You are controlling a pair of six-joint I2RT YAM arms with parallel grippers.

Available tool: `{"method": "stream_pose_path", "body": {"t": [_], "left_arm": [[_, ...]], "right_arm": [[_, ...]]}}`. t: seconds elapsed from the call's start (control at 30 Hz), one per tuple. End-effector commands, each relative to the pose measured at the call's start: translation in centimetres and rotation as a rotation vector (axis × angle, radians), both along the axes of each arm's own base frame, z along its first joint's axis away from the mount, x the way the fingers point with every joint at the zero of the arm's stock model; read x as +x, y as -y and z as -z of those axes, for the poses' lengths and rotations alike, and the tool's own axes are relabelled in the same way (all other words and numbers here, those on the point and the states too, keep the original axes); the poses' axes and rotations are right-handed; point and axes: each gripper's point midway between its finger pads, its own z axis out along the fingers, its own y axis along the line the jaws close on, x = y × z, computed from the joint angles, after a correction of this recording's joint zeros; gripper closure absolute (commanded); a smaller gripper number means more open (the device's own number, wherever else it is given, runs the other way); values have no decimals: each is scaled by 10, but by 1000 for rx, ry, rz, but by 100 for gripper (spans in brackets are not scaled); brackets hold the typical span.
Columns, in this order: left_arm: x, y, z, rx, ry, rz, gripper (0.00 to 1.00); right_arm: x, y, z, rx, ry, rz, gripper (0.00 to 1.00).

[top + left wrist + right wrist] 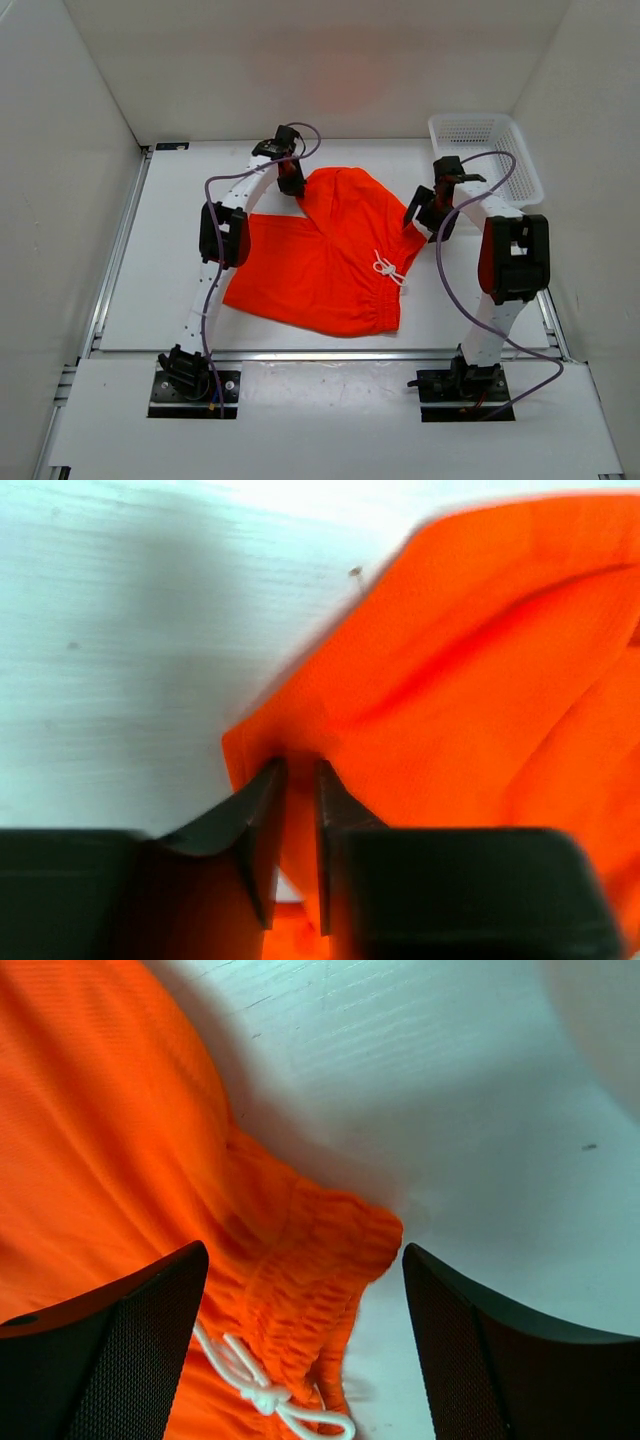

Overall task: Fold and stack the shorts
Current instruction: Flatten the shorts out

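Currently: fold step, grasp phase, fold itself not yet made.

Left claw [291, 178]: closed to a thin slit on the far-left leg hem [245, 745] of the shorts [320, 260]. The left wrist view shows orange fabric pinched between the fingers [262, 815].

Shorts: spread mostly flat mid-table [160, 260], between the two arms. One leg points to the far side. The gathered waistband [320, 1250] and white drawstring [388, 268] lie toward the right.

Right claw [430, 212]: wide open, holding nothing. It hangs over the far end of the waistband, whose corner sits between the fingers [130, 1340] in the wrist view. Contact with the cloth: cannot tell.

Judgement: next, the right claw needs to drop and close on that waistband corner. Then both claws lift and carry the far edge together, kept level so the fabric does not bunch.

White mesh basket [520, 160]: far right corner, apart from the shorts. Nothing visible inside.
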Motion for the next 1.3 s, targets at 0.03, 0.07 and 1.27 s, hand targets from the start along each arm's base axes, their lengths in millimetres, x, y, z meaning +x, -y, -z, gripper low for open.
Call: {"method": "stream_pose_path", "body": {"t": [0.03,0.07,1.27], "left_arm": [[-3,-18,-52,17,59,-17,42],[-4,-20,-55,24,64,-22,33],[-61,-119,-106,137,45,-207,90]], "right_arm": [[11,2,6,-15,3,-13,17],[10,-2,10,-16,-7,-24,17],[30,-6,-15,-112,76,-31,100]]}}
